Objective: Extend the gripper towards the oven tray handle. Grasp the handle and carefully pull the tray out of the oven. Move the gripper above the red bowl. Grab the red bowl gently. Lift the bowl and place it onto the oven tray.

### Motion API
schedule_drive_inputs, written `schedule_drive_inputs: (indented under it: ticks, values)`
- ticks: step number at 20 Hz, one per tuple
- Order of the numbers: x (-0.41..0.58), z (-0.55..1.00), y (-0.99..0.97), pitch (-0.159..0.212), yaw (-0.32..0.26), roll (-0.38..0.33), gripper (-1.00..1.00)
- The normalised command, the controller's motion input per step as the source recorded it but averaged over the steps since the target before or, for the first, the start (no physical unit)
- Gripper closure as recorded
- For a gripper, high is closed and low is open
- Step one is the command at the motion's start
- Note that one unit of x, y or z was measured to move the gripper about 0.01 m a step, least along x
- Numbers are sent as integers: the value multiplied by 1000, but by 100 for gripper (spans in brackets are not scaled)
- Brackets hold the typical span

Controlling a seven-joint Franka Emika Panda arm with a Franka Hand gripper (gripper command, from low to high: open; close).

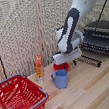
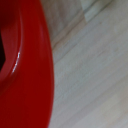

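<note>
From the exterior view, the white boxy end effector sits low over the small bright red bowl on the wooden surface, beside the blue mug; finger spread I cannot tell. Wrist view shows the bowl's rim close up: pinch it gently, then lift straight.

This looks like a robot lab staged as a kitchen: a bulky white robot arm works over a pale wooden table set with a toaster oven, blue mug and red plastic basket, backed by beige folding screens.
</note>
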Motion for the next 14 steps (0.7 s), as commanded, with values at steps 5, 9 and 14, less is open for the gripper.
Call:
schedule_drive_inputs:
  ticks: [5,9,14]
  values:
    - [0,0,0,0,0,0,100]
    - [16,0,0,0,2,0,100]
    - [5,0,0,2,20,0,100]
